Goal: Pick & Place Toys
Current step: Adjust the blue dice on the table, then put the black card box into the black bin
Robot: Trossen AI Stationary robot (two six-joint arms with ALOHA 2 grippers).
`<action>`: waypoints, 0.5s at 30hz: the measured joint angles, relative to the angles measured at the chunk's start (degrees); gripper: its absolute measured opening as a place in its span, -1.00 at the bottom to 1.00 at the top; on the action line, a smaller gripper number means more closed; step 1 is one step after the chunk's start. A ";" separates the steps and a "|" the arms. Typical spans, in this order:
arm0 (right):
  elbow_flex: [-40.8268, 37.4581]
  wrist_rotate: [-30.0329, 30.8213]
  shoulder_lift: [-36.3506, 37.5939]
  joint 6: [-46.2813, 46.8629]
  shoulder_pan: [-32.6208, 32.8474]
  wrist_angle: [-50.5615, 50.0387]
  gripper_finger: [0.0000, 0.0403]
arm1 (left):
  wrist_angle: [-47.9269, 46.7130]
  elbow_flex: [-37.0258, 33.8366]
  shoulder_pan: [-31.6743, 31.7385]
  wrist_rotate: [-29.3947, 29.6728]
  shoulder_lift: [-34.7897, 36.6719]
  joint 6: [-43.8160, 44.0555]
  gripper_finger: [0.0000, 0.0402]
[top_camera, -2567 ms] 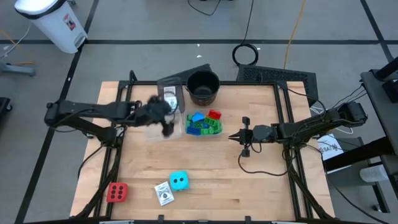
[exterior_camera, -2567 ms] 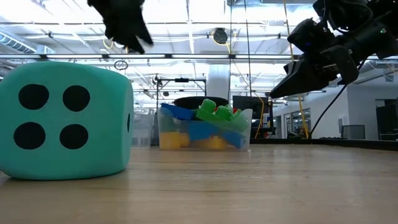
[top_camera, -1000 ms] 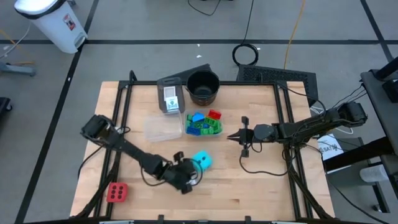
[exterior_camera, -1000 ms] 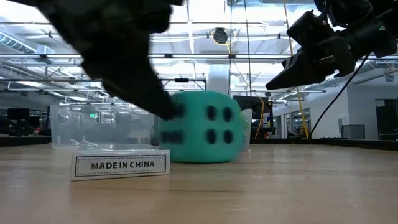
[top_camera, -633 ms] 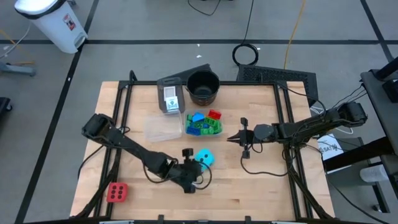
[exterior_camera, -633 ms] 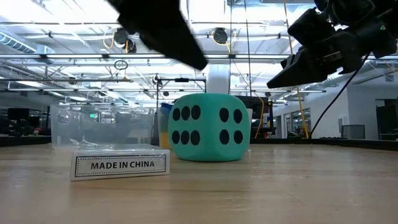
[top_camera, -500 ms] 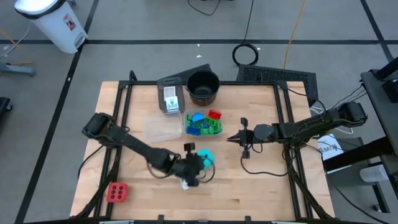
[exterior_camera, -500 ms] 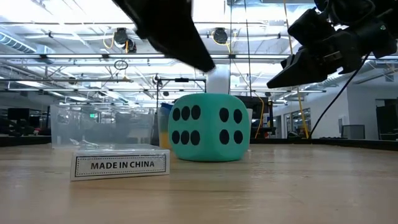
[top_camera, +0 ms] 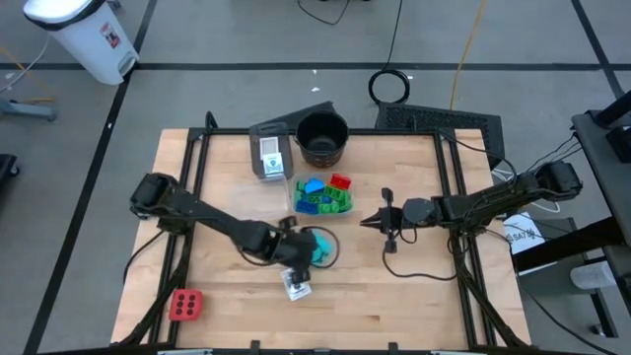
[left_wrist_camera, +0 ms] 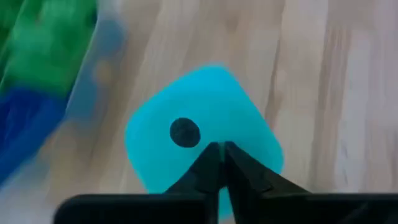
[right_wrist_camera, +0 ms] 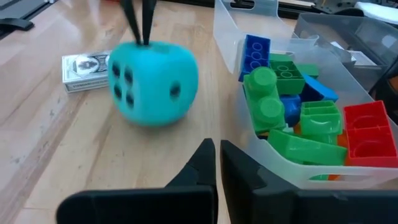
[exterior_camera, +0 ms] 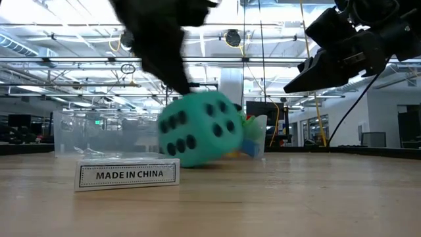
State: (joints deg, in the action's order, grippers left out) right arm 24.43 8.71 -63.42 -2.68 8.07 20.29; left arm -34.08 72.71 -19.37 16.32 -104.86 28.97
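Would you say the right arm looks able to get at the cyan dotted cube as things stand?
Probably yes: bare table lies between the right gripper and the cyan dotted cube, though the left gripper is already touching its top.

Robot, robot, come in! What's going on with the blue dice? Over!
Left gripper shut, fingers pushing the cyan cube, which tips. Right gripper shut, waiting near the block tub. Card box lies nearby.

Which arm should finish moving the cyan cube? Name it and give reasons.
Left. The left gripper, fingers together, is already on top of the tilted cyan cube beside the tub of blocks. The right gripper hangs clear of it, fingers together.
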 joint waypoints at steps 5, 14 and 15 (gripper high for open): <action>0.00 0.09 0.00 -0.05 0.70 0.06 -1.00 | -13.50 -0.71 -3.57 -2.69 3.67 10.01 -0.96; 0.00 0.11 0.00 0.26 0.73 0.49 -1.00 | -22.90 -0.86 -13.22 -3.25 5.92 21.52 -0.96; 0.00 0.13 0.00 0.28 0.73 0.64 -1.00 | -21.45 -0.60 -14.26 -3.20 6.11 21.55 -0.97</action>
State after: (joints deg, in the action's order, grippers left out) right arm 24.43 8.84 -63.42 -2.39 8.80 20.93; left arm -55.53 72.11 -33.63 13.11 -98.75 50.51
